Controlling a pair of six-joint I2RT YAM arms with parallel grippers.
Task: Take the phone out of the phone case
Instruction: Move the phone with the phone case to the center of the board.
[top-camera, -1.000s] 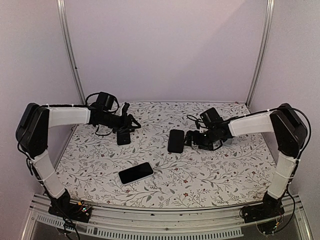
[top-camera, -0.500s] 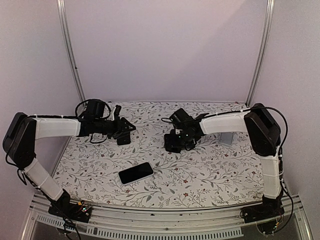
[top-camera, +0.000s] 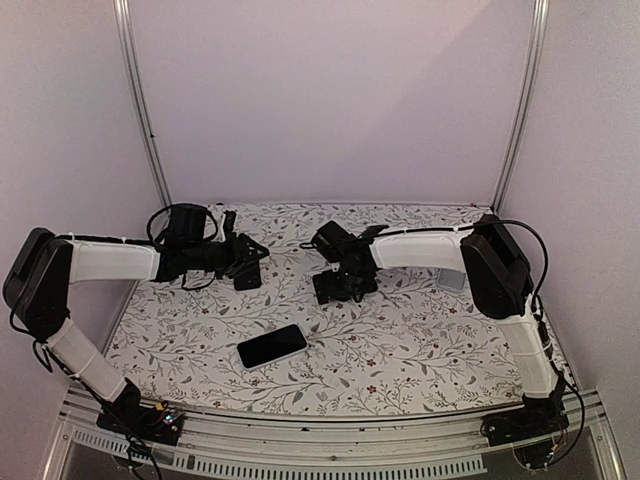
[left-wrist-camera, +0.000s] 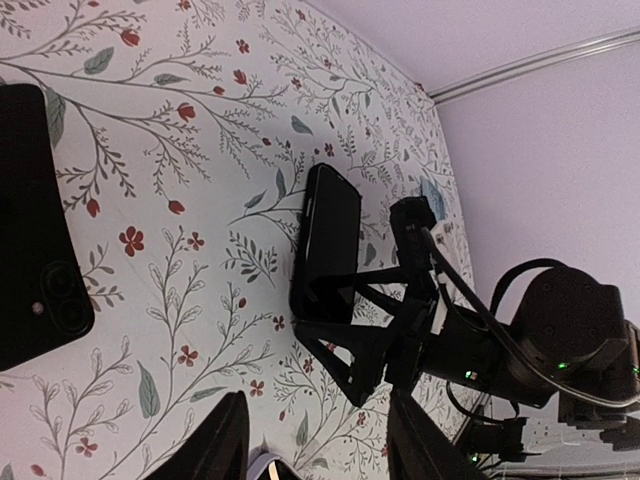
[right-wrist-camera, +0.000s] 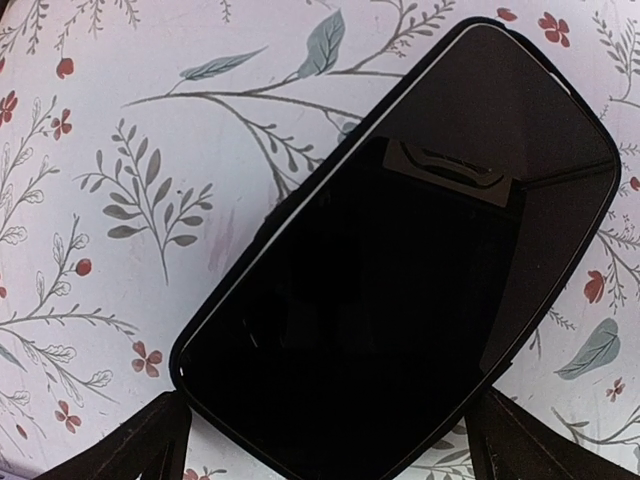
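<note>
Under the right gripper (top-camera: 336, 286), whose jaws stood spread wide astride it, the cased phone (right-wrist-camera: 400, 250) lay screen-up on the floral mat (top-camera: 430, 340). Left gripper (left-wrist-camera: 320, 445) hung half-spread, empty, well apart. Risk: closing could clamp it whole, or skid it, since nothing pinned it.

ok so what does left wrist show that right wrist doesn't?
Left wrist only: a black phone-shaped item, back up with two camera lenses, at the left edge; the right gripper and its arm seen from outside; the back wall; the open left gripper.
Right wrist only: the centre phone close up, its dark glass filling the frame, with a black rim and a reflection.
Both: that phone lying flat on the floral table cover, the open right gripper's fingers either side of one end.
</note>
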